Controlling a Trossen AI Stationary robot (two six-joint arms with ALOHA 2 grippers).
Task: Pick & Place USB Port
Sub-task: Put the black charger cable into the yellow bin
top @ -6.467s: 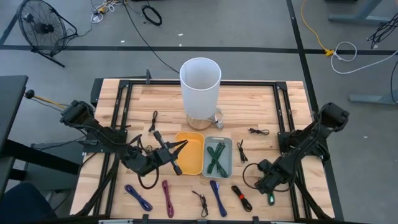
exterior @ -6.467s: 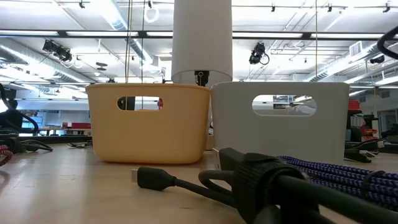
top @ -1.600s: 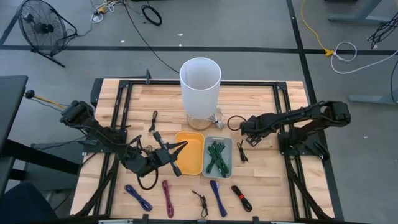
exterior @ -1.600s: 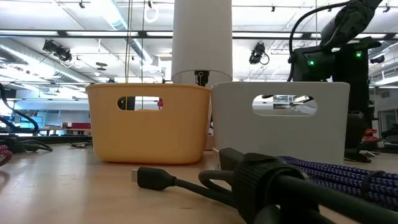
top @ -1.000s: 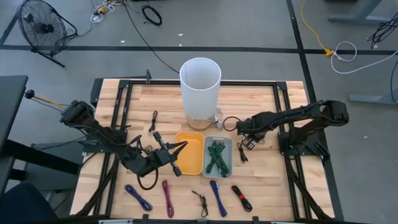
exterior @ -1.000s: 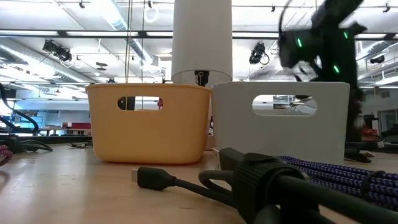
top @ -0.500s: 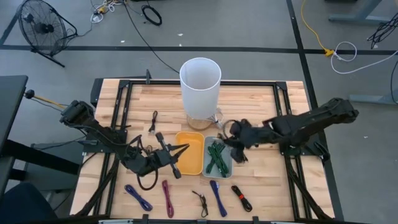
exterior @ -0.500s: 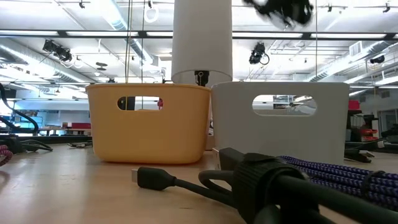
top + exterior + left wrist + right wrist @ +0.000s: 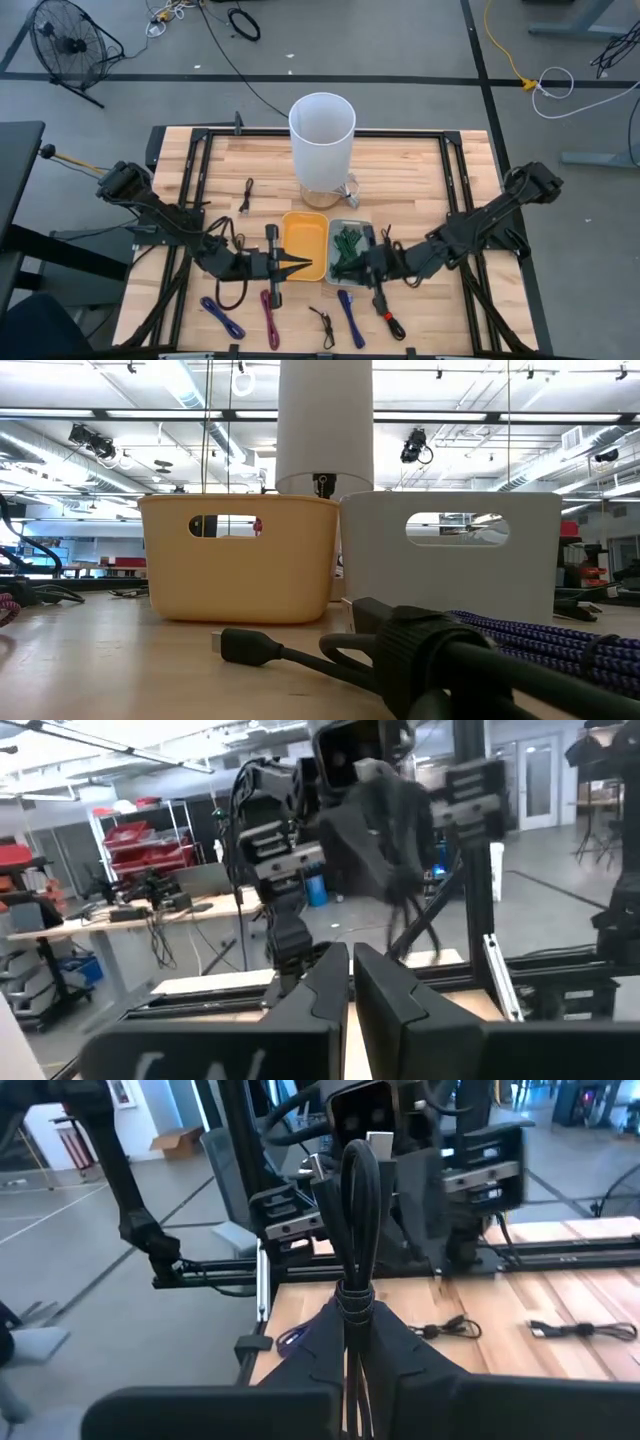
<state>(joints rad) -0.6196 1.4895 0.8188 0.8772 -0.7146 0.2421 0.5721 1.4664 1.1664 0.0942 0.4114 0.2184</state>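
My right gripper [image 9: 368,262] is shut on a black USB cable [image 9: 358,1210], coiled and tied into a bundle. It hovers at the near right side of the grey bin [image 9: 362,226], which holds green cables. The yellow bin [image 9: 305,245] stands to the left of the grey one. My left gripper [image 9: 298,265] is shut and holds nothing. It hangs at the yellow bin's near left corner and points toward the table's right. In the left wrist view its fingers [image 9: 330,982] are pressed together, with the right arm beyond them. Neither gripper shows in the low view. My right gripper pinches the cable bundle between its two fingers at the tied waist [image 9: 352,1302]. The fingers come roughly level from the table's right side. The bundle's loop [image 9: 360,1180] sticks out past the fingertips, lifted clear of table and bins.
A tall white cylinder [image 9: 322,140] stands behind the bins. Several loose cables lie along the near edge: blue [image 9: 222,318], magenta [image 9: 270,318], small black [image 9: 322,325], blue [image 9: 348,315] and red-black [image 9: 390,318]. Another black one [image 9: 247,195] lies far left. A black frame [image 9: 200,140] rims the table.
My right gripper has carried the cable bundle from beside the white cylinder toward the table's near edge and left, to the grey bin's near right side, turning as it went. My left gripper has rolled in place and now points toward the table's right.
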